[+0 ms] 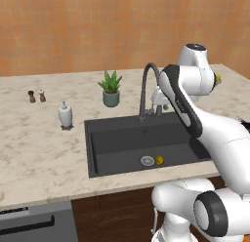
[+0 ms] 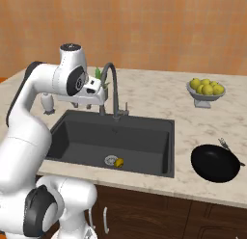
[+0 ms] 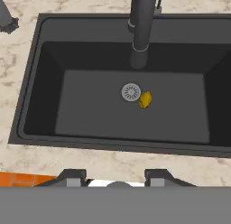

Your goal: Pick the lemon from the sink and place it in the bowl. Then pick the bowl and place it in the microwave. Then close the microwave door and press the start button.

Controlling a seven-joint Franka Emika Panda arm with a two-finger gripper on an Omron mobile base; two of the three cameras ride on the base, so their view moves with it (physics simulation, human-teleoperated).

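Note:
The small yellow lemon [image 3: 145, 100] lies on the floor of the black sink [image 1: 117, 133], touching the right side of the round silver drain [image 3: 131, 92]; it also shows as the lemon [image 1: 159, 160] and the lemon [image 2: 119, 162]. My gripper [image 3: 115, 178] hovers high above the basin's near rim, open, with nothing between its fingertips [image 3: 74, 175]. In the right base view the gripper [image 2: 83, 106] hangs beside the dark arched faucet [image 2: 112, 86]. The glossy black bowl [image 2: 215, 163] sits on the counter right of the sink. The microwave is out of view.
A pale grey fruit bowl [image 2: 206, 91] of yellow-green fruits stands behind the black bowl, and a fork [image 2: 226, 146] lies at the black bowl's far edge. Behind the sink is a potted plant; left of the sink are a white bottle [image 1: 65, 114] and two shakers [image 1: 36, 95].

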